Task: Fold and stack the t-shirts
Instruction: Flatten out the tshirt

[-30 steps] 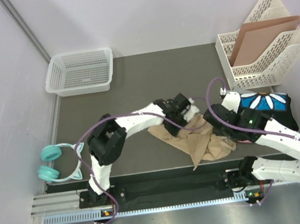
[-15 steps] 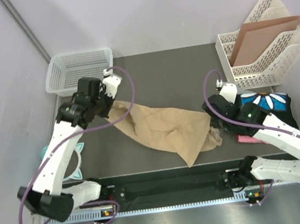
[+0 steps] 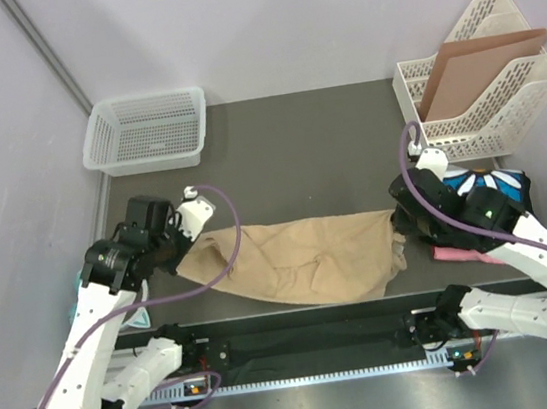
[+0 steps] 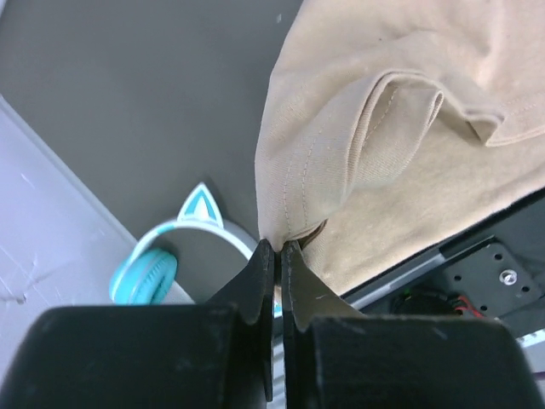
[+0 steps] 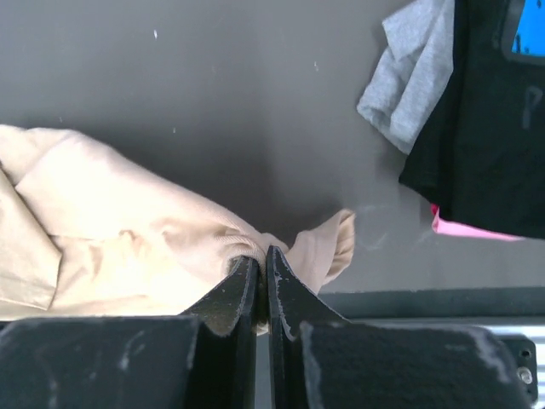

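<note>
The tan t-shirt [image 3: 301, 259] is held stretched above the near part of the dark mat. My left gripper [image 3: 181, 249] is shut on its left edge, and the left wrist view [image 4: 275, 245] shows the hem [image 4: 294, 223] pinched between the fingers. My right gripper [image 3: 400, 220] is shut on its right end, with a bunched fold [image 5: 255, 247] in the jaws in the right wrist view [image 5: 262, 256]. The black daisy-print shirt [image 3: 489, 191] lies at the right on a pink one [image 3: 460, 254]. A grey shirt [image 5: 413, 72] shows beside the black one [image 5: 485, 128].
A white mesh basket [image 3: 148, 130] stands at the back left. A white file rack [image 3: 481, 96] with a brown cardboard sheet [image 3: 472, 67] stands at the back right. Teal cat-ear headphones [image 4: 170, 256] lie on the mat's left edge. The metal rail [image 3: 302, 347] runs along the front.
My left gripper went from the bunched tan shirt at centre out to the left and then nearer, pulling the shirt out flat. My right gripper rose slightly, holding the other end.
</note>
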Action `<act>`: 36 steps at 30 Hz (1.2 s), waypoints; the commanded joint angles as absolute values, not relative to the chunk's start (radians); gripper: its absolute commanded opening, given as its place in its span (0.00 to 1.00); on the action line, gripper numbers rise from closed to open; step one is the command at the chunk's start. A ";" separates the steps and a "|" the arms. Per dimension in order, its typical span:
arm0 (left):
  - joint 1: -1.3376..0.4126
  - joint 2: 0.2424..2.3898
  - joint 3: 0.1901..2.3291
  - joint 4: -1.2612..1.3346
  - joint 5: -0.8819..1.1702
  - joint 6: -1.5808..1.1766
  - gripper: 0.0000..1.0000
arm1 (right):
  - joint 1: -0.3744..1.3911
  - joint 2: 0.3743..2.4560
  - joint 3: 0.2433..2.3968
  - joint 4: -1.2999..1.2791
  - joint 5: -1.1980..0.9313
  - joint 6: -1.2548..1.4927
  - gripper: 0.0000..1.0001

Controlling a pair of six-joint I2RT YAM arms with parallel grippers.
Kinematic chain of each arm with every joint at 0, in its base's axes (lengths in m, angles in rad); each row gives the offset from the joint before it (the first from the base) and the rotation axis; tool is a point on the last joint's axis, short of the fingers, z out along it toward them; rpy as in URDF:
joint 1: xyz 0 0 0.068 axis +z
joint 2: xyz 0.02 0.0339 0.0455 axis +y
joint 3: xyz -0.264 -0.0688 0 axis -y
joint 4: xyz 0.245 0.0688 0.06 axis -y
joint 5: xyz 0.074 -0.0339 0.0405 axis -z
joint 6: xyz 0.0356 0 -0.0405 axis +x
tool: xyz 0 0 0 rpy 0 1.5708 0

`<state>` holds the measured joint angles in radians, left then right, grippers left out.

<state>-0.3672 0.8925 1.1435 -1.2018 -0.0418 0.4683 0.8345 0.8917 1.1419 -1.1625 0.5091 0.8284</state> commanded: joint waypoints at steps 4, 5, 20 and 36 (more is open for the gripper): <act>-0.362 0.750 1.057 -1.223 -0.144 0.515 0.00 | 0.830 0.831 1.198 -1.267 0.419 0.856 0.00; -0.362 0.730 1.042 -1.210 -0.153 0.515 0.00 | 0.828 0.824 1.190 -1.278 0.405 0.859 0.00; -0.210 1.208 0.849 -0.664 -0.117 0.434 0.00 | 0.493 1.247 0.974 -0.730 0.313 0.629 0.00; -0.009 1.381 1.138 -0.670 -0.012 0.321 0.99 | 0.426 1.398 1.120 -0.707 0.374 0.525 0.89</act>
